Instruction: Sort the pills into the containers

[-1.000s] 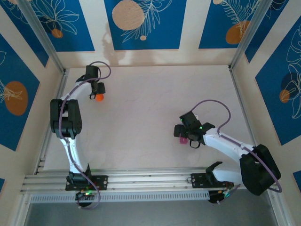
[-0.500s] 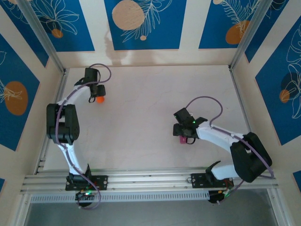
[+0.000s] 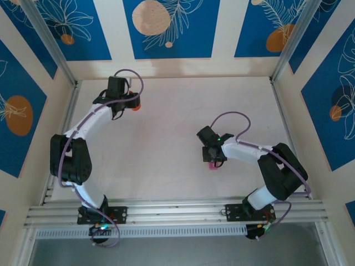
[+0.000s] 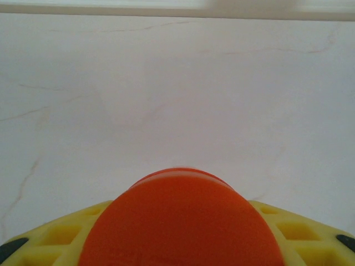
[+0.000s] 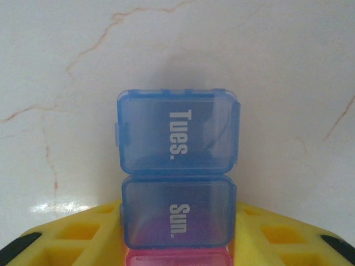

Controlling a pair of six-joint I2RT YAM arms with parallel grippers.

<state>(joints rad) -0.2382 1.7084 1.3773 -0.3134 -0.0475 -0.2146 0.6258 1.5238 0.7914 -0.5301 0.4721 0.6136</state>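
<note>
The right gripper (image 5: pixel 177 238) pinched the containers (image 5: pixel 177 166) at their near end, the blue box (image 5: pixel 177 130) jutting beyond; a slip could twist them loose. The left gripper (image 3: pixel 128 103) clamped the orange bottle (image 4: pixel 180 221).

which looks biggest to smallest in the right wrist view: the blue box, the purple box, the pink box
1. blue box and purple box: about alike, the blue a touch wider; not ranked.
2. pink box: smallest as seen, just a strip cut off by the bottom edge.
</note>
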